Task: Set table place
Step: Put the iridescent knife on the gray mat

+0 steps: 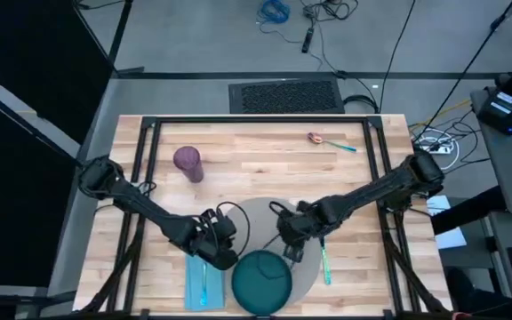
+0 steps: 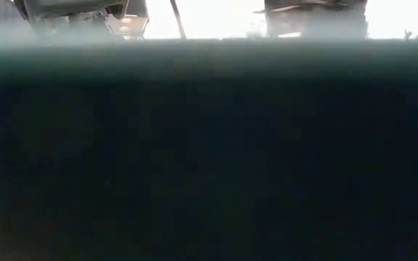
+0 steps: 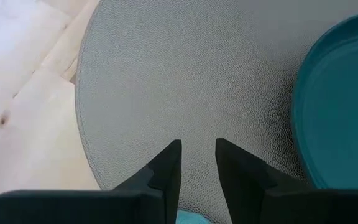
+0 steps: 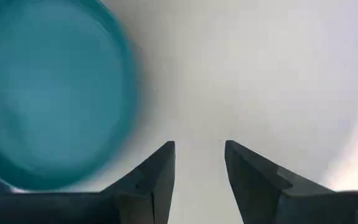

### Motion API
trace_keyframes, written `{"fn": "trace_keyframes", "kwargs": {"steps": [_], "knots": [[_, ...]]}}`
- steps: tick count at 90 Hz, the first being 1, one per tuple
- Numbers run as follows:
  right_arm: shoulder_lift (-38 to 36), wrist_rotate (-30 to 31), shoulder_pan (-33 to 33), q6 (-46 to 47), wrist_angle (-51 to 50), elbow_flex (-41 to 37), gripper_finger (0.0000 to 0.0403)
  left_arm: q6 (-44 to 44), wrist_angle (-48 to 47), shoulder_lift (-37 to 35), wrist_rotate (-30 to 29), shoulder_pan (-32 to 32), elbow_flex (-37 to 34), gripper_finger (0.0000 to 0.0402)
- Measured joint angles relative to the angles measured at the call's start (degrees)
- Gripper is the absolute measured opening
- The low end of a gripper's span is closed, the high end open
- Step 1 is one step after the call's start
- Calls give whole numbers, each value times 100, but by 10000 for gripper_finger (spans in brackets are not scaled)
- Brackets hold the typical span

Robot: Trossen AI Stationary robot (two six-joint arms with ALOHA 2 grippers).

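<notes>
Right under my two claws sits the grey placemat point(image 1: 260, 222), teal plate point(image 1: 262, 280) on it just ahead. Left claw point(image 3: 197, 149) narrow gap, empty; right claw point(image 4: 199, 149) slightly wider, empty. Plate's down I reckon, so cutlery's next: that spoon point(image 1: 316, 139) needs fetching.

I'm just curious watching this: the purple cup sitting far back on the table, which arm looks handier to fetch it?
Probably the left. The purple cup stands on that arm's side of the table; the left claw is nearer it than the right claw, and holds nothing.
</notes>
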Motion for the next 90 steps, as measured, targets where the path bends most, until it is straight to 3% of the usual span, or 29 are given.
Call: {"fn": "trace_keyframes", "kwargs": {"steps": [7,46,90], "knots": [[-116,138,219,480,-383,-185,120,-2,1,0,0,-33,0,84],[-160,105,864,3420,-202,-1482,110,-44,143,0,-28,-125,0,84],[-154,119,1167,4000,445,-1705,82,-92,162,0,-28,-124,0,84]]}}
